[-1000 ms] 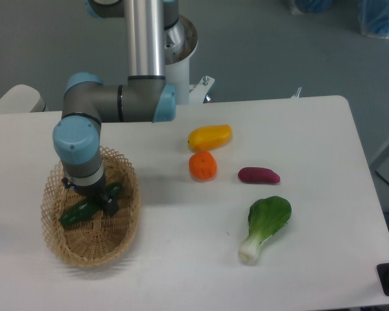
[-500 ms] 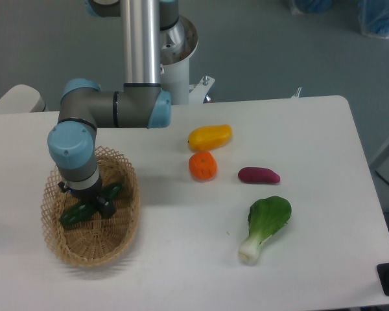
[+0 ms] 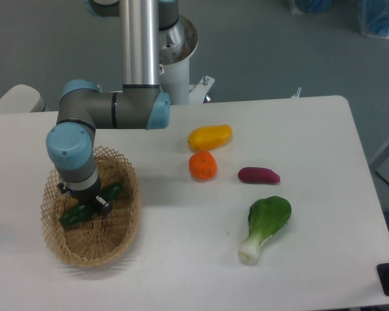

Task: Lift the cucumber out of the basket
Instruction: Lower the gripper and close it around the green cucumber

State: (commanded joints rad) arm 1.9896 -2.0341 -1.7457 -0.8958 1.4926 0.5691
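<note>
The dark-green cucumber [image 3: 76, 213] lies slanted in the tan wicker basket [image 3: 120, 234] at the table's left. My gripper [image 3: 93, 204] reaches straight down into the basket over the cucumber's middle, with its fingers on either side of it. The arm's wrist hides the top of the gripper and the cucumber's middle. The cucumber's two ends stick out left and right of the fingers. The frames do not show whether the fingers are pressing on the cucumber.
A yellow pepper-like vegetable [image 3: 209, 137], an orange fruit [image 3: 203, 166], a purple sweet potato [image 3: 259, 175] and a bok choy [image 3: 265, 227] lie on the white table right of the basket. The arm's base column [image 3: 142, 45] stands at the back.
The gripper has shifted slightly left and lower in the basket over the cucumber. The cucumber stays in place.
</note>
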